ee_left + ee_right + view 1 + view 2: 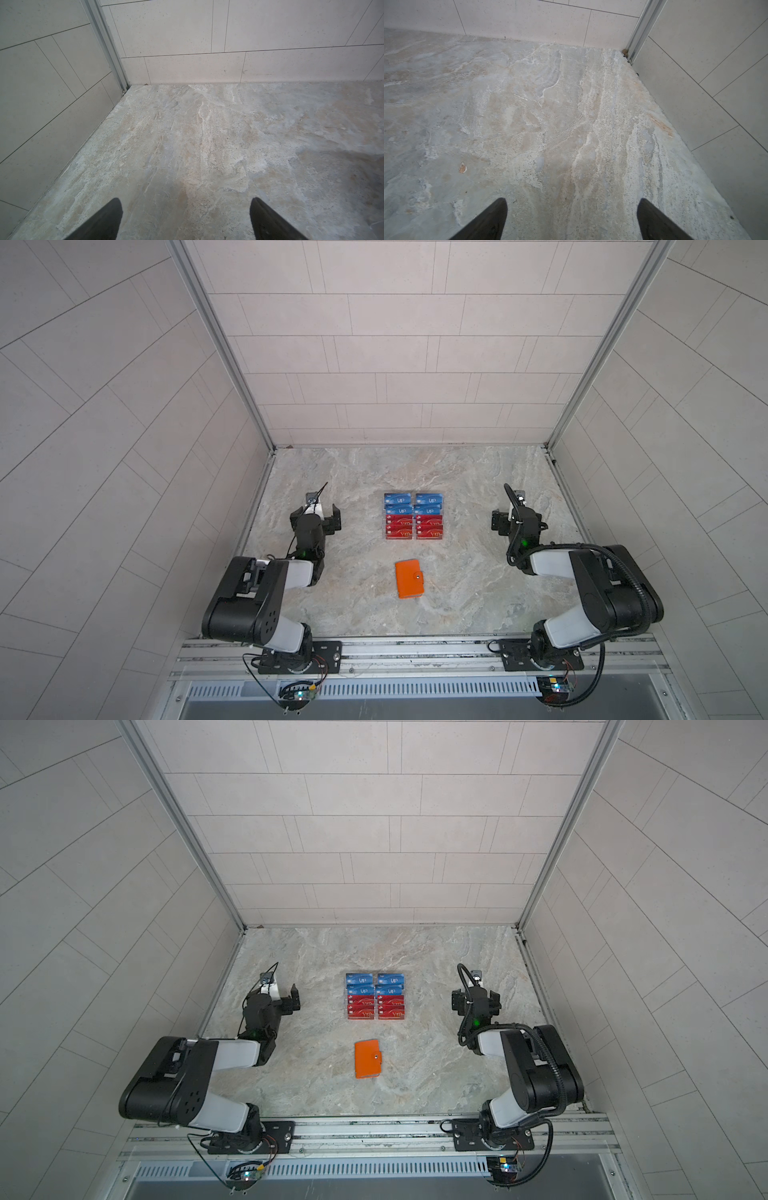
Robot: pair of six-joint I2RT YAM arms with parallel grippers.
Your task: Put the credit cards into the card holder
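Both of my grippers are wide open and hold nothing: my left gripper (186, 209) and my right gripper (572, 209) each look only at bare table (457, 593). In both top views the credit cards (413, 516), blue rows farther and red rows nearer, stand in the middle between my arms, well apart from both. The card holder (410, 578) lies nearer to my bases, closed, and its snap tab seems fastened. I judge that no step is begun. Next I probably must undo the snap and open the holder, one gripper pinning it, before taking any card.
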